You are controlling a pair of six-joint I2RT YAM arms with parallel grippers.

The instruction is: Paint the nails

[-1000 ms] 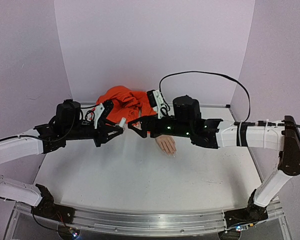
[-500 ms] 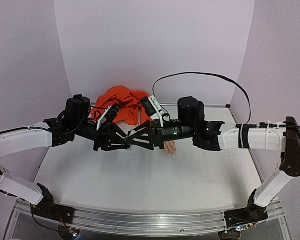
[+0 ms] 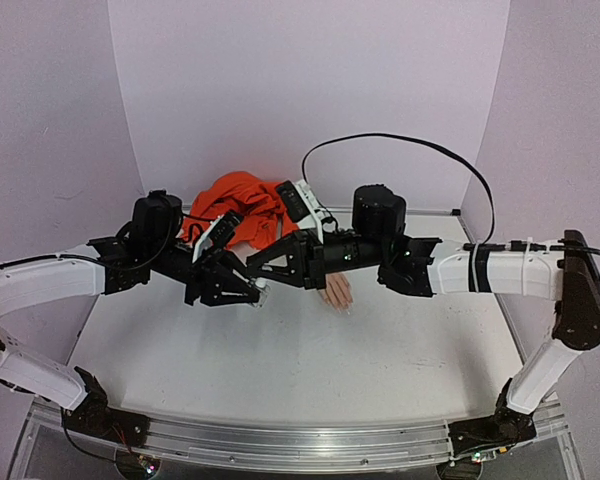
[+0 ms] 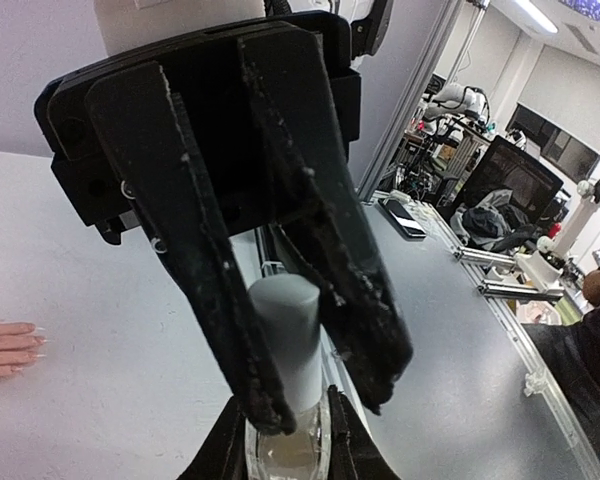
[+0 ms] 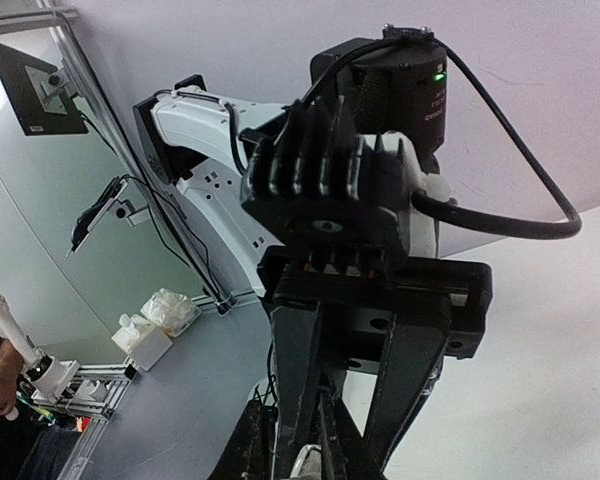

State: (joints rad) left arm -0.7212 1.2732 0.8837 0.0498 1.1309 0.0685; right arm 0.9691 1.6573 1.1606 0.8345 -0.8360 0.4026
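Note:
A small clear bottle (image 4: 285,455) is held above the table with my left gripper (image 4: 285,392) shut on its glass body. Its grey cap (image 4: 290,335) stands between the black fingers of my right gripper (image 4: 320,405), which is open around it. From above, the two grippers meet tip to tip, left gripper (image 3: 250,293) and right gripper (image 3: 256,273), just left of the mannequin hand (image 3: 335,290). That flesh-coloured hand lies flat with an orange sleeve (image 3: 242,205) behind it. The nails (image 4: 35,341) show pale at the fingertips, apart from both grippers.
The white table (image 3: 280,370) is walled at the back and sides by pale panels (image 3: 310,90). A black cable (image 3: 410,145) arcs over my right arm. The orange cloth bunches against the back wall.
My right gripper has come around the bottle's cap. Over the second, both arms drew together above the table, left of the hand.

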